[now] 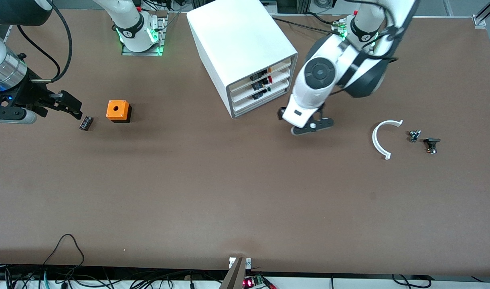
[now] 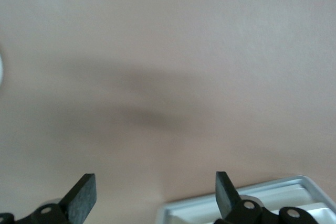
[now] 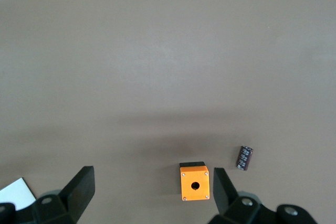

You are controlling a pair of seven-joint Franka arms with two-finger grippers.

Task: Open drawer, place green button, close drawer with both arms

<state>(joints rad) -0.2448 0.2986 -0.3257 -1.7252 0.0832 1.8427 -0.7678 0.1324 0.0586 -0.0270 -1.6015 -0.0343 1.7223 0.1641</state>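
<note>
The left gripper (image 1: pixel 285 114), fingers released, hangs before the closed drawer (image 1: pixel 259 101); the right gripper (image 1: pixel 70 106) waits released near the orange box (image 1: pixel 118 110).

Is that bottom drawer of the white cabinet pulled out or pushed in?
Pushed in: the drawer sits flush with the two above it in the cabinet, with the left gripper open beside it.

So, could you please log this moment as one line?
drawer: closed | left gripper: open, before cabinet | right gripper: open, waiting
</note>
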